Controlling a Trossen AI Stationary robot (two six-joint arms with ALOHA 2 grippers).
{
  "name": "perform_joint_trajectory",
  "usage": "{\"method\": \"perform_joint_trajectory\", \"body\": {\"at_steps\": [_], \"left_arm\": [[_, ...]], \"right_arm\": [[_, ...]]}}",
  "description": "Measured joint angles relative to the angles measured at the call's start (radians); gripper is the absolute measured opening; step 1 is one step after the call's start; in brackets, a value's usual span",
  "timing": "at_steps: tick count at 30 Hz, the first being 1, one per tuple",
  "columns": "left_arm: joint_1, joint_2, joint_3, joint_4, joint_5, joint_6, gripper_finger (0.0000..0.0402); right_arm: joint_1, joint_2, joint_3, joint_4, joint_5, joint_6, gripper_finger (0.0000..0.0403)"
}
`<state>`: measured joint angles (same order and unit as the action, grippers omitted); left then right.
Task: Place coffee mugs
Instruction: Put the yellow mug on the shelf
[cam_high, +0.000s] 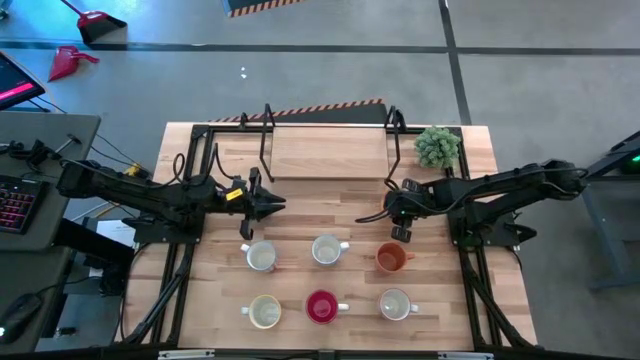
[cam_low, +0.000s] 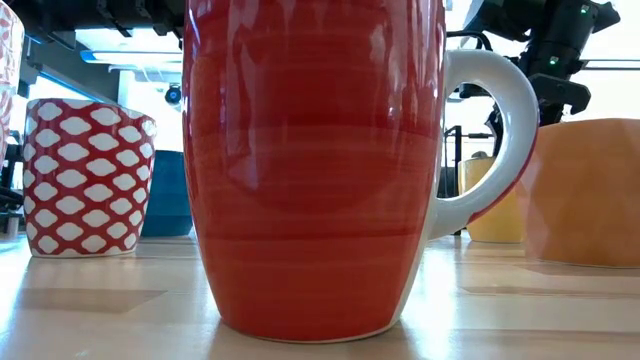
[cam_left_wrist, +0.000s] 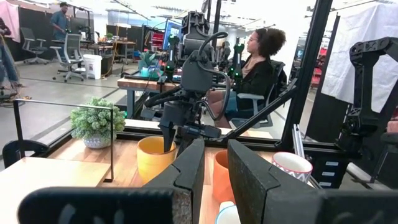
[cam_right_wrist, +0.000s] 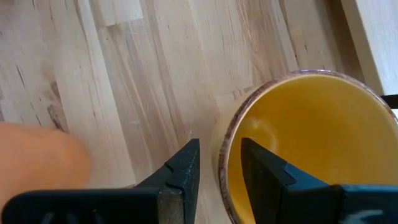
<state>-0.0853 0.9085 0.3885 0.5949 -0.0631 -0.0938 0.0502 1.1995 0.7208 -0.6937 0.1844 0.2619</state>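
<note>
The right end effector (cam_right_wrist: 219, 163) has its two fingers straddling the rim of a yellow mug (cam_right_wrist: 298, 137), one finger outside the wall and one inside the bowl, closed to a narrow gap on that wall; from above, this end effector (cam_high: 401, 232) hangs just behind the orange mug (cam_high: 391, 258) at the right end of the back row. The yellow mug rests on the bench (cam_high: 330, 160). The left end effector (cam_high: 272, 204) hovers behind the back-left cream mug (cam_high: 261, 257), fingers nearly closed and holding nothing. Six mugs sit in two rows of three: cream, white (cam_high: 327, 250) and orange behind; cream (cam_high: 265, 311), red (cam_high: 321, 306) and white (cam_high: 395, 303) in front. These are rigid glazed ceramic, moderately heavy for their size, slick to the pads and liable to chip if knocked together. A pinch across the rim wall looks the surest hold; the handle is narrower and would let the mug swing.
</note>
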Motion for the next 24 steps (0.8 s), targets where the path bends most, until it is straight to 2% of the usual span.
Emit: {"method": "perform_joint_trajectory", "body": {"at_steps": [11,14,18,24], "left_arm": [[0.0,0.0,0.0,0.0,0.0,0.001,0.006],[0.0,0.0,0.0,0.0,0.0,0.001,0.006],[0.0,0.0,0.0,0.0,0.0,0.001,0.006],[0.0,0.0,0.0,0.0,0.0,0.001,0.006]], "right_arm": [[0.0,0.0,0.0,-0.003,0.0,0.013,0.0091],[0.0,0.0,0.0,-0.006,0.0,0.027,0.0068],[0.0,0.0,0.0,0.0,0.003,0.03,0.0011],[0.008,0.0,0.0,0.001,0.028,0.038,0.0003]]}}
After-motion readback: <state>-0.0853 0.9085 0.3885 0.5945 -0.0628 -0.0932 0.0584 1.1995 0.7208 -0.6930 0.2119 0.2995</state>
